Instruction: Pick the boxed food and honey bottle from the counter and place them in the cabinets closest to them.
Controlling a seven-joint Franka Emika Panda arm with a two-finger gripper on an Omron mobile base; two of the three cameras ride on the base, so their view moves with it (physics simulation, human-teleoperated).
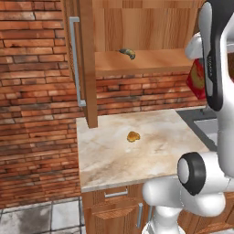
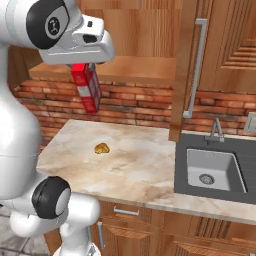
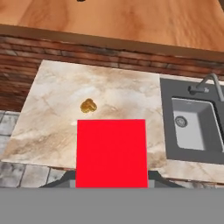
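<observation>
We find the boxed food [image 2: 86, 88] held in the air, well above the bench [image 2: 145, 170] and just below the front edge of the open cabinet shelf [image 2: 125, 70]. The right base view gives its fullest side: a red carton hanging tilted beneath the hand [image 2: 85, 64], with pale print on one face. The left base view shows only a red and yellow sliver of it [image 1: 197, 80] past the arm, at the right end of the shelf [image 1: 137, 61]. In the hand view the carton [image 3: 111, 153] appears as a plain red rectangle at the bottom, seen end-on. The hand is clamped on the boxed food; the fingers themselves are partly hidden by the carton and the wrist housing.

A small golden-brown lump [image 1: 133, 136] lies on the bench, apart from the carton; all three views show it. The left base view shows a small dark, curved item [image 1: 127, 53] lying on the shelf, and both base views show an open cabinet door [image 1: 84, 64] with a silver bar handle [image 1: 76, 61]. The right base view and the hand view show the sink [image 2: 212, 170] set into the bench to the right, with its tap [image 2: 216, 129] at the back. Red brick wall [image 2: 135, 107] backs the bench.
</observation>
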